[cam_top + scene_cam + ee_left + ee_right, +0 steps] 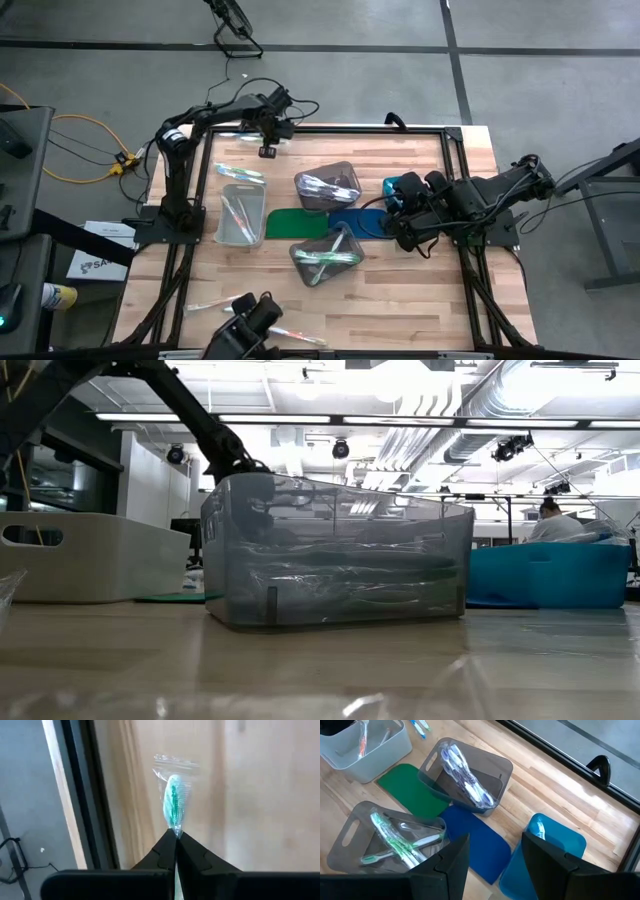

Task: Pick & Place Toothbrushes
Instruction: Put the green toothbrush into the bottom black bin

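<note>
While the left gripper (176,834) sits at the upper middle of the high view by the table's far rail, its jaws are pinched tight on a wrapped green toothbrush (174,802), whose clear wrapper sticks out past the fingertips over bare wood. Just beside it runs the black frame rail (92,795), with grey floor beyond.

The right gripper (492,852) hangs at the right of centre, jaws partly open and holding nothing, above the blue mat (480,840) and teal bin (545,845). Below it stand two smoky bins (470,775) holding more toothbrushes (465,775), a green mat (412,790) and a pale grey bin (238,215).

Loose toothbrushes (240,172) lie at the left of the table and along its lower edge. The letters 'SA' are legible on a white sheet off the table at the left.

Open wood lies at the upper right of the table.
</note>
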Robot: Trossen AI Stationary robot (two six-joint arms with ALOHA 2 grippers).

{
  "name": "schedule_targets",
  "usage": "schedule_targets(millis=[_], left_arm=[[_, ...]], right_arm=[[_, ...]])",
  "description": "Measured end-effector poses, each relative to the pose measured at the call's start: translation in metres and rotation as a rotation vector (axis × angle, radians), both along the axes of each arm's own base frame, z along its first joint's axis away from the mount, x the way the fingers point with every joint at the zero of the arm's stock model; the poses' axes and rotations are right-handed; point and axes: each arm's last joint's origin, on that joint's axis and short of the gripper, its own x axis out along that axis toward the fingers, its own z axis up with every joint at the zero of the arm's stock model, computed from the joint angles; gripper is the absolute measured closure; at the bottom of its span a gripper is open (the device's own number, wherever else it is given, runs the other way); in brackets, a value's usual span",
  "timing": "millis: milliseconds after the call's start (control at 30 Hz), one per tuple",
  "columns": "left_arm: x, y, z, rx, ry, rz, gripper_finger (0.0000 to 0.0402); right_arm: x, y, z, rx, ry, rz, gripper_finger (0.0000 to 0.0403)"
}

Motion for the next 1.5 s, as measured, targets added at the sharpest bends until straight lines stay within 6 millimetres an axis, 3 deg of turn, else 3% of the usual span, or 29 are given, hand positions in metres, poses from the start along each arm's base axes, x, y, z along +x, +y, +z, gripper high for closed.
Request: schedule_targets(millis=[133,333,733,1067,1333,1500], left_arm=[[-0.005,-0.008,0.022,-0.046,-0.040,-0.013,0.0401],[-0.012,-0.021,0.073,-0.079,-0.186,-0.012,0.0401],[-0.020,-0.071,0.172,0.027,-0.481,-0.018,0.0401],[-0.008,-0.098,0.210,0.046,-0.621,-0.026,0.0401],[0.003,-0.117,0.234,0.018,-0.731,-0.002,0.0401],[0.006,-0.127,0.253,0.033,-0.848,0.003,0.0401]], right_arm=[[0.000,0.000,0.000,-0.007,0.008,0.012,0.0230],[0.002,-0.005,0.000,-0.041,0.037,0.038,0.0230],[0.017,-0.040,0.002,-0.161,0.182,0.197,0.0230],[0.041,-0.091,0.015,-0.150,0.095,0.489,0.0230],[0.054,-0.148,-0.002,-0.122,0.028,0.529,0.0230],[0.062,-0.172,-0.007,-0.120,-0.126,0.601,0.0230]])
